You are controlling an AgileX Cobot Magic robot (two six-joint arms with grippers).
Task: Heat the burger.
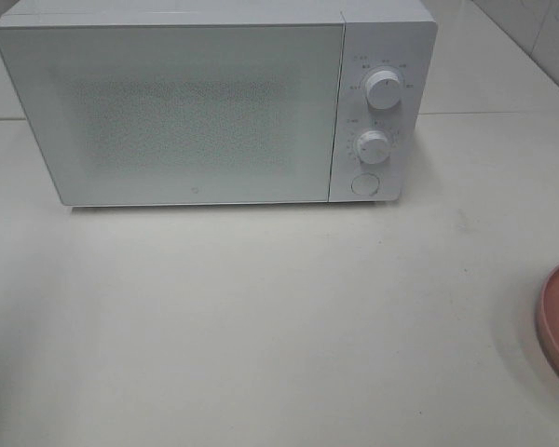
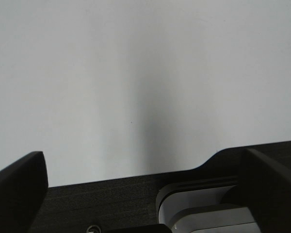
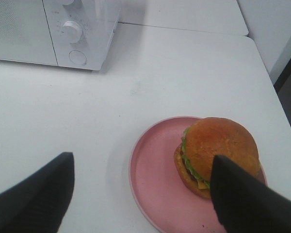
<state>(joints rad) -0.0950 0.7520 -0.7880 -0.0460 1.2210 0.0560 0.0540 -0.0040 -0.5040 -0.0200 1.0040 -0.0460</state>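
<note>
Burger (image 3: 218,151), glossy-bunned with a lettuce frill, sits toward one side of your round pink plate (image 3: 153,179) beneath the spread, empty right gripper (image 3: 143,194), bare white table (image 1: 261,317) stretching to the closed white microwave (image 1: 168,112); your left gripper (image 2: 145,194) is spread too.

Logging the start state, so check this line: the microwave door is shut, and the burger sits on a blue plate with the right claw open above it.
One error: the plate is pink, not blue, as the right wrist view shows. The rest holds: microwave door shut, burger on the plate, right claw open above it.
</note>
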